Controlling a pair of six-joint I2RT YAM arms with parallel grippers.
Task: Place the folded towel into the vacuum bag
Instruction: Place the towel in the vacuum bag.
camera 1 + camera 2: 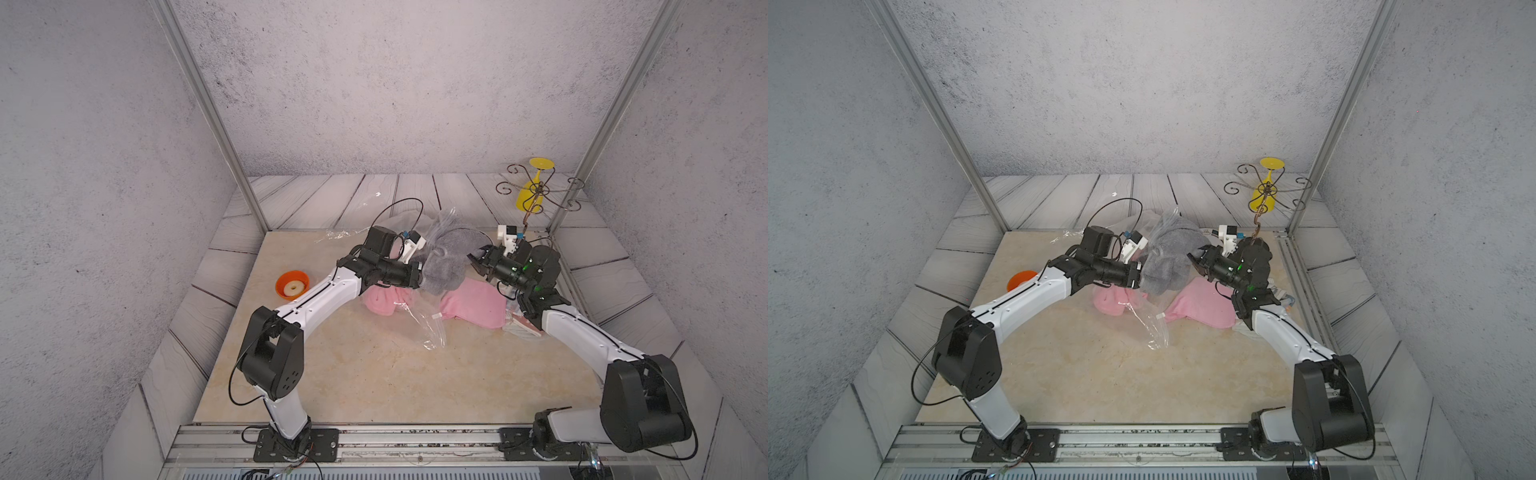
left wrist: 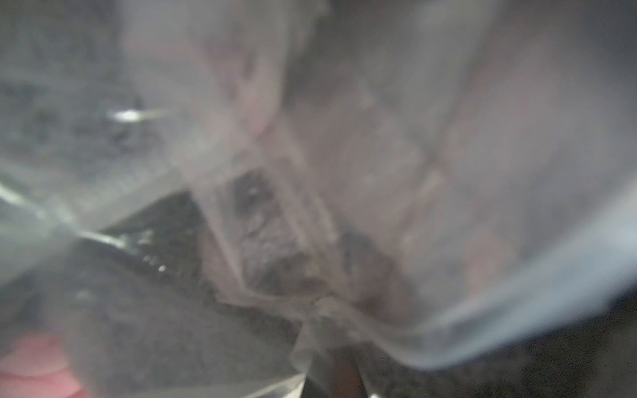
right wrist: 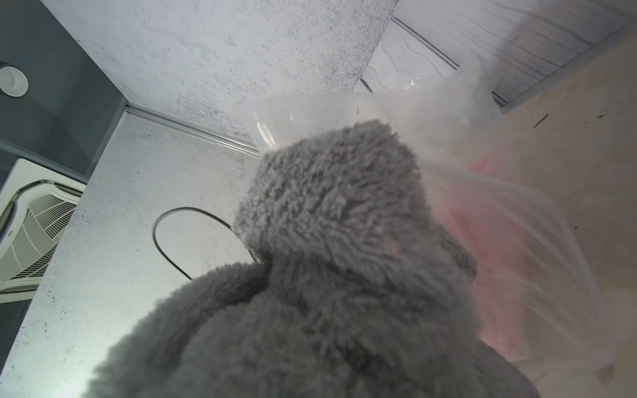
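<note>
Left gripper (image 1: 418, 276) is clenched, seemingly pinching the bag (image 1: 432, 328) to keep its mouth lifted, while right gripper (image 1: 478, 257) grasps the grey towel (image 1: 446, 257) to feed it in, so it hangs between both, partly bagged, above pink cloths (image 1: 473, 305).

A bowl (image 1: 281, 278) with a ring (image 1: 295, 286) in it sits near the left edge of the surface (image 1: 374, 374). Toward the middle of the far edge the towel (image 1: 446, 257) is raised off the surface, partly in the vacuum bag (image 1: 430, 328), with the left gripper (image 1: 419, 276) on its left and the right gripper (image 1: 478, 258) on its right. Below and before it lie a bundled cloth (image 1: 382, 302), left, and a flat cloth (image 1: 473, 308), right, with the bag trailing frontward between them. At the far right corner a wire stand (image 1: 540, 190) carries a hanging cup (image 1: 527, 200)
</note>
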